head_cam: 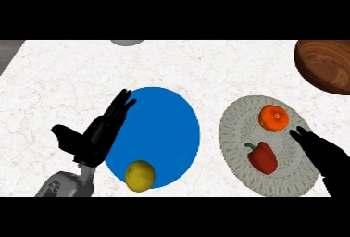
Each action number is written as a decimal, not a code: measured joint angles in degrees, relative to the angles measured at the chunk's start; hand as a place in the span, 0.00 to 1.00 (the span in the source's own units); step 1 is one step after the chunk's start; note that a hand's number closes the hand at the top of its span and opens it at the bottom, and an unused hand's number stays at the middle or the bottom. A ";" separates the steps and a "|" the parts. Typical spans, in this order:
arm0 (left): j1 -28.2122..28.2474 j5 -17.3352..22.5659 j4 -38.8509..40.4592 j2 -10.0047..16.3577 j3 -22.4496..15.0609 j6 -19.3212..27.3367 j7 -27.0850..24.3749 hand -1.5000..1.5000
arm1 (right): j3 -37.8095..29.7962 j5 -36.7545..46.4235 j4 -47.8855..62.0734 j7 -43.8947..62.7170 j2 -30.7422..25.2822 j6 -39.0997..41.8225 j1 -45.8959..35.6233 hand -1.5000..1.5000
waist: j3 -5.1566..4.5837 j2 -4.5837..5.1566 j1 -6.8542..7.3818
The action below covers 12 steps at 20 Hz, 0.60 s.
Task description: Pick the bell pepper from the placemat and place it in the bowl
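A red bell pepper [263, 157] with a green stem lies on the round grey woven placemat [239, 139] at the right. A brown wooden bowl [327, 65] sits at the far right, cut by the view's edge. My right hand [328, 159] comes in from the lower right, fingers fairly straight and pointing up-left, its fingertips just right of the pepper and not touching it. My left hand [92, 134] rests open at the left, fingers up, beside a blue plate [164, 125].
An orange fruit [274, 117] lies on the placemat above the pepper. A yellow lemon-like fruit [140, 176] sits on the blue plate's near edge. A grey round object [127, 42] peeks in at the counter's far edge.
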 measured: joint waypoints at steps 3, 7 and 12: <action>-0.15 -0.12 -0.27 -0.02 0.13 -0.68 0.45 0.50 | 3.17 -0.30 0.83 8.49 3.93 5.04 -5.21 0.00 | 0.07 0.10 0.52; -0.95 -0.51 0.37 -0.63 0.97 -0.95 0.89 0.50 | 5.43 -0.71 5.08 13.73 9.12 9.45 -11.36 0.00 | 0.14 0.09 0.40; -0.63 -1.59 0.60 -1.81 1.14 -0.85 0.62 0.50 | 6.14 -1.88 10.20 15.63 12.78 12.29 -15.31 0.00 | 0.19 0.02 0.11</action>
